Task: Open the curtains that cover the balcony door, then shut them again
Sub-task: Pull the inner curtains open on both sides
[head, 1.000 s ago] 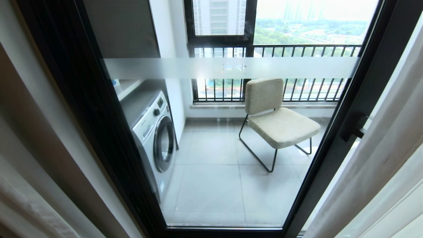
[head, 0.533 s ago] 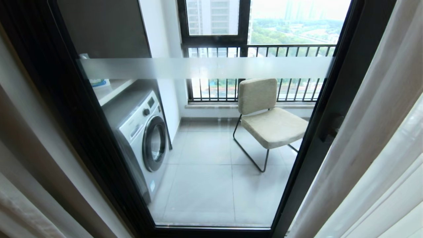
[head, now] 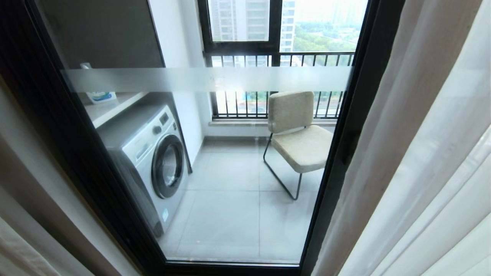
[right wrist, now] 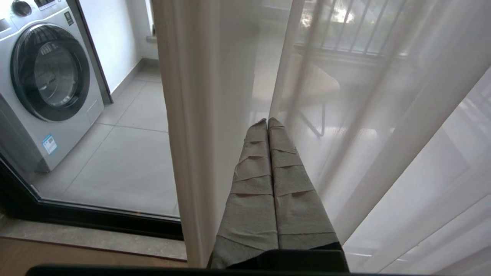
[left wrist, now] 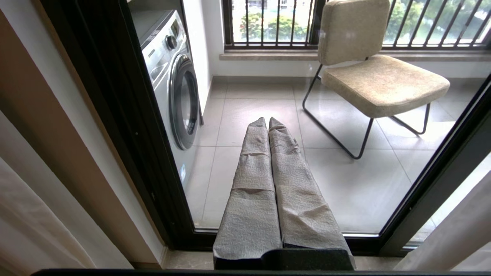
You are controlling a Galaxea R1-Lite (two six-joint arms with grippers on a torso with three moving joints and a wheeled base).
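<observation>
The balcony door point(head: 230, 214) is a tall glass panel in a thick black frame point(head: 347, 130), crossed by a frosted white band point(head: 207, 78). It stands uncovered. White sheer curtains point(head: 422, 153) hang gathered to its right, and another pale fold point(head: 15, 253) shows at the lower left. Neither gripper appears in the head view. My left gripper point(left wrist: 267, 119) is shut and empty, pointing at the door glass point(left wrist: 345, 184). My right gripper point(right wrist: 267, 120) is shut and empty too, just in front of the sheer curtains point(right wrist: 383, 115), near their hanging edge point(right wrist: 191, 115).
Behind the glass stand a washing machine point(head: 153, 161), a beige chair on a black wire frame point(head: 297, 134) and a barred window railing point(head: 307, 57). A bottle point(head: 99, 96) sits on a shelf above the machine. A stone sill point(right wrist: 96, 237) runs along the door's foot.
The whole head view has slid leftward, so the camera has moved to the right. The sheer curtains now fill more of the right side. The door handle has slipped behind them.
</observation>
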